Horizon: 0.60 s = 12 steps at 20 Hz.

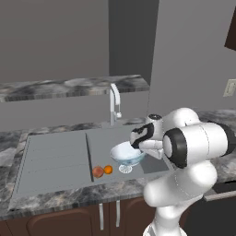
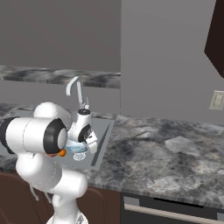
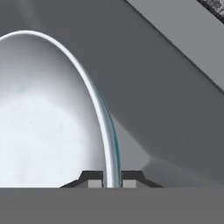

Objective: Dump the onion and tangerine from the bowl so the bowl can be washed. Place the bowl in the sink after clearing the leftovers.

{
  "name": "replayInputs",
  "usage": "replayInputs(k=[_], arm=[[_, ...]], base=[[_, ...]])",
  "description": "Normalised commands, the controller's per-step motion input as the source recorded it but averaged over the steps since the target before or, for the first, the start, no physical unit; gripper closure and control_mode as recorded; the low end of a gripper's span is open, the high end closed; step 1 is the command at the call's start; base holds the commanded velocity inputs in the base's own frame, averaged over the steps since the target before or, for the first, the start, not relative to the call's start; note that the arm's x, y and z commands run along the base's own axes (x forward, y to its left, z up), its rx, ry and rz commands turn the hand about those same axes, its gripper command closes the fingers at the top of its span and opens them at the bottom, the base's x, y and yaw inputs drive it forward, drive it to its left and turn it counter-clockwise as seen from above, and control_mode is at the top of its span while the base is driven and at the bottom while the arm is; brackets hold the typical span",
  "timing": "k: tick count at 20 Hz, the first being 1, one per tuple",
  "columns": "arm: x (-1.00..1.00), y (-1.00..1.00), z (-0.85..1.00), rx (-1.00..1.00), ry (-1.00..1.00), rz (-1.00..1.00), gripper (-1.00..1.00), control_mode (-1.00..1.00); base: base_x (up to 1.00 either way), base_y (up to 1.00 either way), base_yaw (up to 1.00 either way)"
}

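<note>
Bowl [image 1: 127, 155] emptied, pinched at its thin rim by clenched gripper [image 3: 112, 180] over sink [image 1: 55, 156] basin; onion [image 1: 97, 172] and tangerine [image 1: 108, 169] down inside; probably light, rigid, glossy, slippery; best held deep on rim.

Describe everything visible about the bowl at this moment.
The bowl is wide, shallow and round, glossy white with a pale bluish tint, and empty inside. It is held over the sink basin, near the round drain, roughly upright. The gripper is shut on its thin rim, one fingertip inside and one outside. The onion and tangerine lie apart from it, at the basin's front left.
</note>
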Motion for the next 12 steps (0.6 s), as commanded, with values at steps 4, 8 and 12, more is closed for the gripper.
replayInputs(k=[4,8,12], arm=[[0.03,0.05,-0.48,0.05,0.0,0.0,1.0,-1.0],[0.19,0.19,-0.29,-0.01,0.03,0.0,1.0,-1.0],[0.03,0.03,-0.59,-0.12,0.08,0.0,1.0,-1.0]], base=[[0.0,0.0,0.0],[0.0,0.0,0.0],[0.0,0.0,0.0]])
